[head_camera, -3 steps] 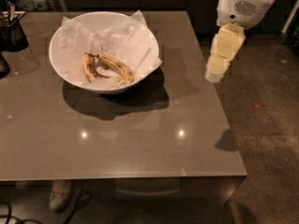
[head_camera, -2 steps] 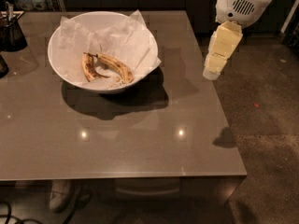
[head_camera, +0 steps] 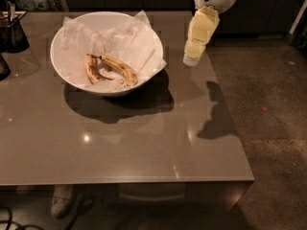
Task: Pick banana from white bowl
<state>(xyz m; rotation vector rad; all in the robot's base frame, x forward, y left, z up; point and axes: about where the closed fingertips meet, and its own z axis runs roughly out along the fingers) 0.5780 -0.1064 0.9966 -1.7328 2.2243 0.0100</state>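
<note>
The white bowl [head_camera: 61,42], lined with crumpled white paper, stands on the grey table at the back left. Two bananas lie in it. The banana [head_camera: 121,70] is the longer, yellow, brown-speckled one on the right, with its thin stem pointing left. A shorter, darker, curled banana [head_camera: 91,71] lies just left of it. My gripper [head_camera: 191,59] hangs down from the white arm at the upper right. It is in the air above the table, just right of the bowl's rim, and holds nothing.
A dark wire container [head_camera: 12,30] with utensils stands at the table's far left, with another dark object [head_camera: 3,67] in front of it. The table's right edge [head_camera: 230,123] drops to a dark speckled floor. A shoe [head_camera: 61,199] shows under the table.
My gripper has moved left, closer to the bowl's right rim. The bowl and both bananas have not moved.
</note>
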